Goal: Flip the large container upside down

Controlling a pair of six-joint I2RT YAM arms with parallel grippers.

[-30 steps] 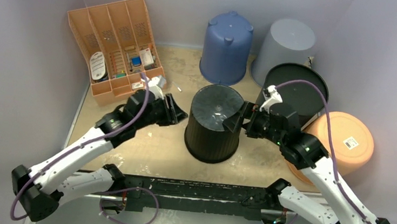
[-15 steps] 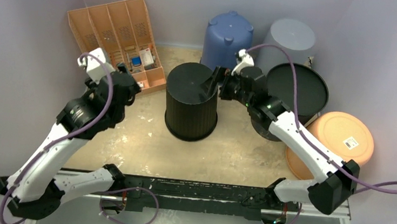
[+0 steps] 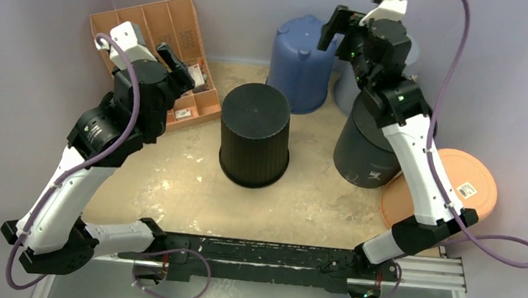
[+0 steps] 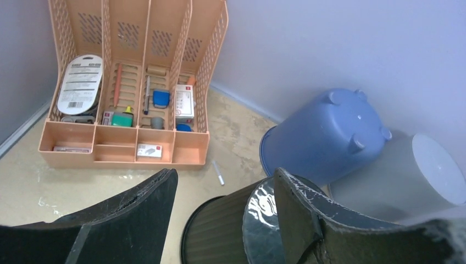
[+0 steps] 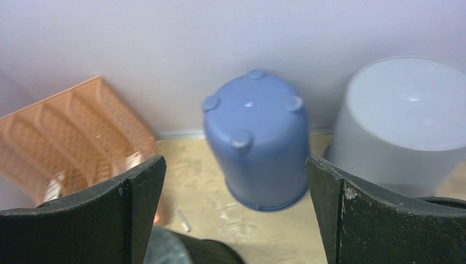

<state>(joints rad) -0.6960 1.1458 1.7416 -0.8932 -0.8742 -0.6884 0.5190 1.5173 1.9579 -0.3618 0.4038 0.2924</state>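
Now | black container (image 3: 254, 144) upside down | organizer (image 4: 189, 148) holds stationery (image 4: 160, 98)

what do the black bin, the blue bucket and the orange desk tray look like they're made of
Black bin: probably plastic, fine ribbing on its side, glossy glints on its upturned base.
Blue bucket: smooth moulded plastic, soft sheen, round moulded feet.
Orange desk tray: plastic, thin walls with punched slots.
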